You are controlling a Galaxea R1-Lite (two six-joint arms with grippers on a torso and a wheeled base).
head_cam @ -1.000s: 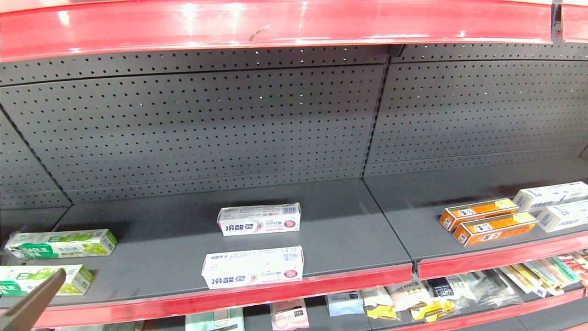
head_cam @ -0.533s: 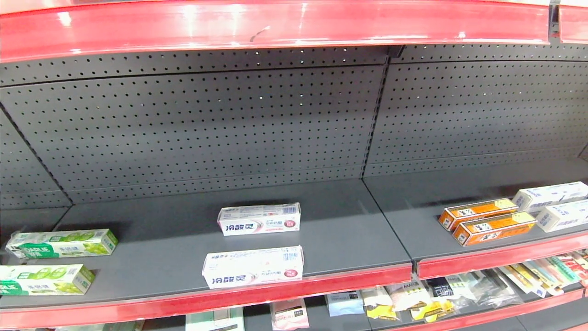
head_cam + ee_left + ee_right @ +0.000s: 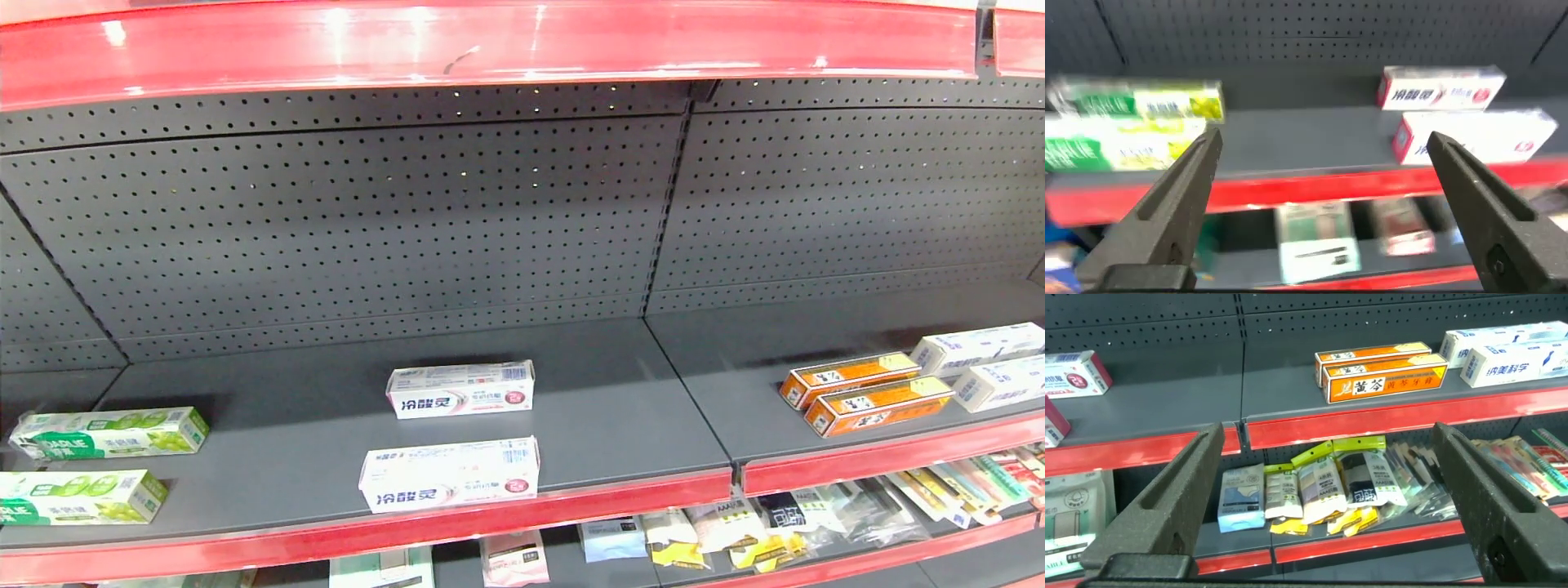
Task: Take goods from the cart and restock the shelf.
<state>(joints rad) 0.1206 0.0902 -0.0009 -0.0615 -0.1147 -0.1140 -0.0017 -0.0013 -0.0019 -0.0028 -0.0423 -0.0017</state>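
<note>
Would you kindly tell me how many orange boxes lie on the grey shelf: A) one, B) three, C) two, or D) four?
C: the rear orange box and the front orange box lie side by side on the shelf, and no other orange box is there.

Grey shelf (image 3: 620,408) with red front lip carrying boxed goods, all lying flat and lengthwise; two green boxes (image 3: 110,432) lying at left end, one behind other; two white boxes (image 3: 461,389) sitting mid-shelf, apart, front-to-back; two orange boxes (image 3: 849,378) lying side by side, angled, in right bay; two white-blue boxes (image 3: 977,347) lying just beside them at far right.
</note>
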